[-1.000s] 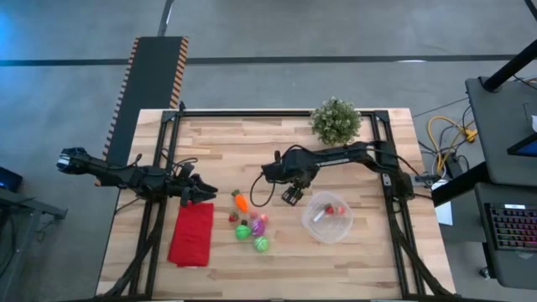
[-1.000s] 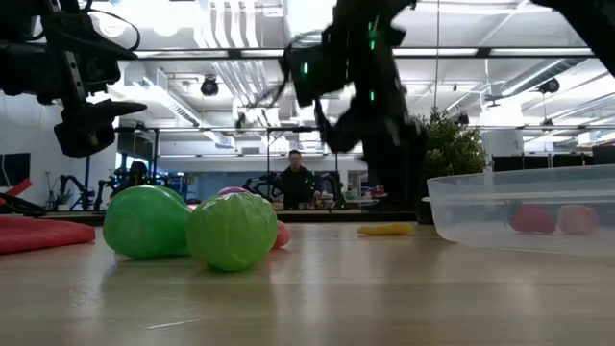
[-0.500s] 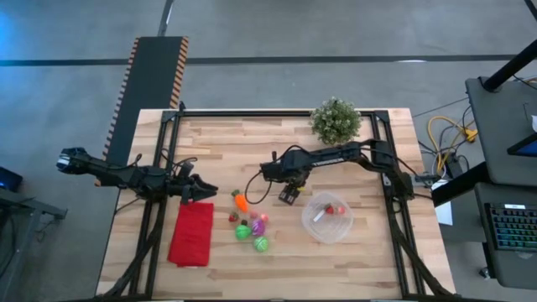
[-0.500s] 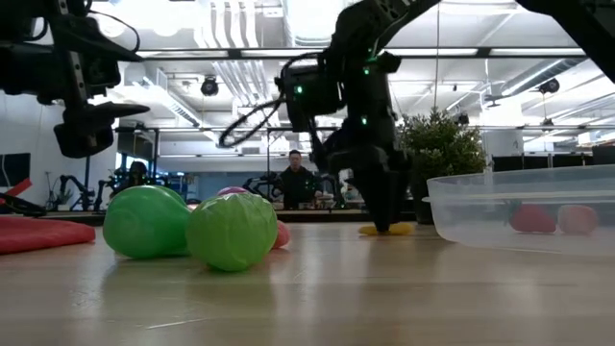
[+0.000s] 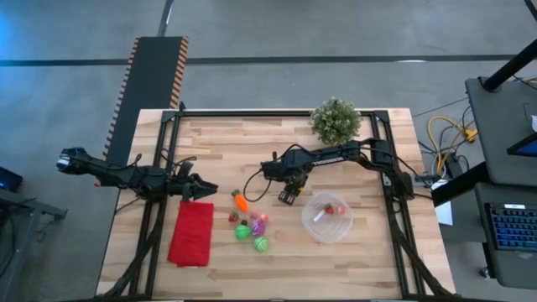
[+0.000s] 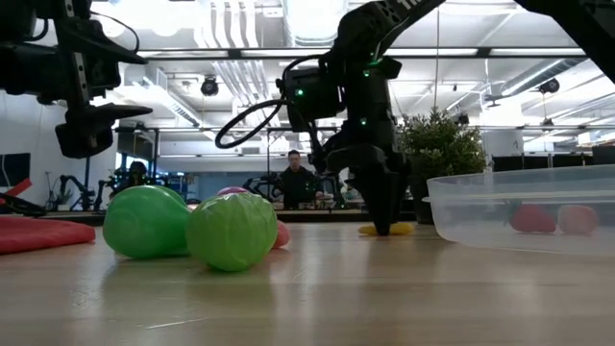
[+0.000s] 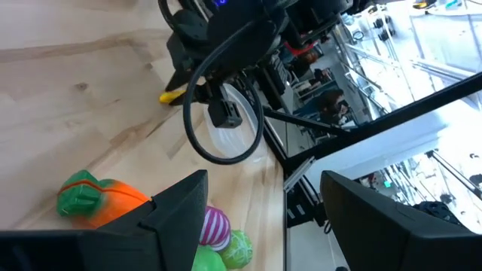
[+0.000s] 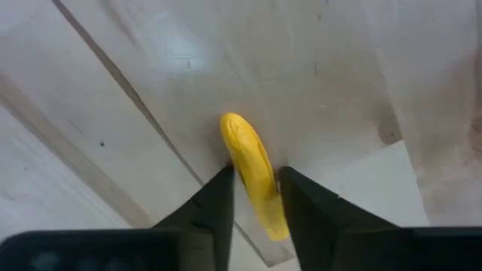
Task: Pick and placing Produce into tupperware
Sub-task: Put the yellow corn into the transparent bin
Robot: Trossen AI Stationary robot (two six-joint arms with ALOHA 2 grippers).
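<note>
My right gripper (image 5: 286, 198) is down at the table just left of the tupperware (image 5: 309, 223), a clear round bowl with two red pieces (image 5: 336, 210) inside. Its fingers are shut on a yellow banana-shaped piece (image 8: 252, 169) that lies on the wood. The orange carrot (image 5: 241, 201), two green pieces (image 5: 242, 232), a pink-purple piece (image 5: 258, 225) and a small red one (image 5: 234, 217) rest on the table in a cluster. My left gripper (image 5: 210, 192) hovers open above the red cloth's far end, left of the carrot. My right gripper pinches the yellow piece between its two fingers (image 8: 218, 199), around its middle (image 8: 256, 181). The fingers come from above, pointing down, and lie across its length. The piece lies flat on the table (image 6: 384, 230), its ends sticking out on both sides of the fingers.
A red folded cloth (image 5: 192, 234) lies near the table's left side. A green potted plant (image 5: 336, 120) stands at the far edge, behind the right arm. Bare wood lies along the near edge and in the far left part. A person (image 6: 294, 183) sits in the room beyond.
My right gripper has come down from above the table onto the yellow piece and shifted slightly toward the table's left. It now stands with its fingertips at the tabletop. The left arm and the other pieces have kept still.
</note>
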